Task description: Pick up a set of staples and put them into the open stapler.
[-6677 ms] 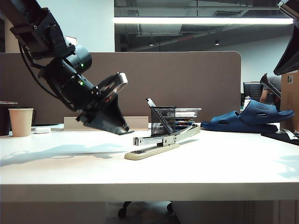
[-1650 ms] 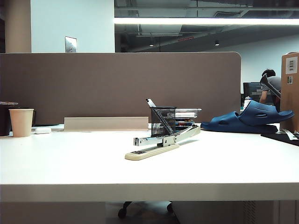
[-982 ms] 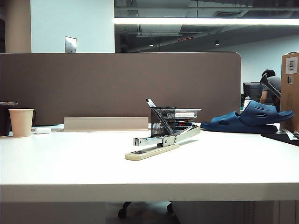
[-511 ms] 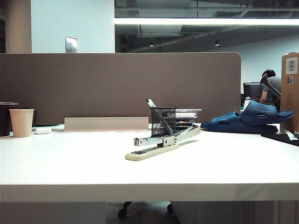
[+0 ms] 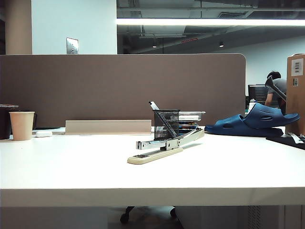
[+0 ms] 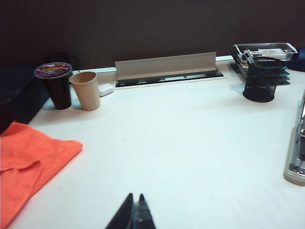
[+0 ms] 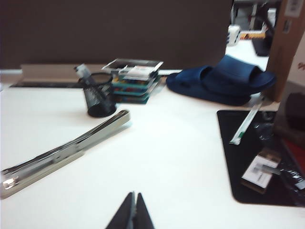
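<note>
The stapler [image 5: 164,145] lies mid-table, long and slim, its silver arm slanting a little above the beige base. Its end shows at the edge of the left wrist view [image 6: 296,152], and its whole length crosses the right wrist view [image 7: 62,148]. No set of staples shows in any view. My left gripper [image 6: 135,196] hovers over bare white table, shut and empty, well away from the stapler. My right gripper [image 7: 134,194] is also shut and empty, above the table on the near side of the stapler. Neither arm appears in the exterior view.
A black mesh pen cup [image 5: 166,123] and stacked trays [image 7: 136,78] stand behind the stapler. A paper cup [image 6: 86,90], a lidded dark cup [image 6: 53,85] and an orange cloth [image 6: 28,162] sit left. A blue slipper [image 7: 221,81] and black mat [image 7: 257,157] lie right.
The left arm that hung over the table in the oldest frame has left the exterior view. Over the last second nothing in that view has moved.
</note>
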You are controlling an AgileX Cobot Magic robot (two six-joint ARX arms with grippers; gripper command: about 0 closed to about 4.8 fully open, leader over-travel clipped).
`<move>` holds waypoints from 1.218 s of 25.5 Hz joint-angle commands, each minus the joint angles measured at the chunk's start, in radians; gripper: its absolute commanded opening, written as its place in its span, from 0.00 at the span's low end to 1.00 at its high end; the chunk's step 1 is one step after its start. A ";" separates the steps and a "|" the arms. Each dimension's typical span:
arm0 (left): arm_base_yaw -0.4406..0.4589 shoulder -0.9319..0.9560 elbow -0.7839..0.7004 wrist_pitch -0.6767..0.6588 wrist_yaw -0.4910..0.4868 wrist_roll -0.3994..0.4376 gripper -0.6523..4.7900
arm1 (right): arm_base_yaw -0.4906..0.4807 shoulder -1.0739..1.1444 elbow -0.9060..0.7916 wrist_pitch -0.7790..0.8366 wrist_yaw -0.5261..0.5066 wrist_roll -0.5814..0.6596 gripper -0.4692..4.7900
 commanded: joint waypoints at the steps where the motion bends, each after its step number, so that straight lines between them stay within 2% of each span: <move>1: 0.002 0.000 -0.082 0.149 0.051 -0.005 0.11 | -0.001 -0.007 -0.055 0.116 0.011 0.004 0.08; 9: 0.001 0.000 -0.241 0.391 0.064 -0.131 0.11 | 0.005 -0.007 -0.190 0.266 0.011 0.004 0.08; 12: 0.001 0.000 -0.340 0.531 0.064 -0.132 0.11 | 0.005 -0.007 -0.263 0.342 0.012 0.004 0.08; 17: 0.001 0.000 -0.429 0.644 0.069 -0.132 0.11 | 0.005 -0.008 -0.327 0.405 0.012 0.003 0.08; 31: 0.001 0.000 -0.501 0.722 0.071 -0.128 0.11 | 0.005 -0.008 -0.367 0.443 0.014 -0.002 0.08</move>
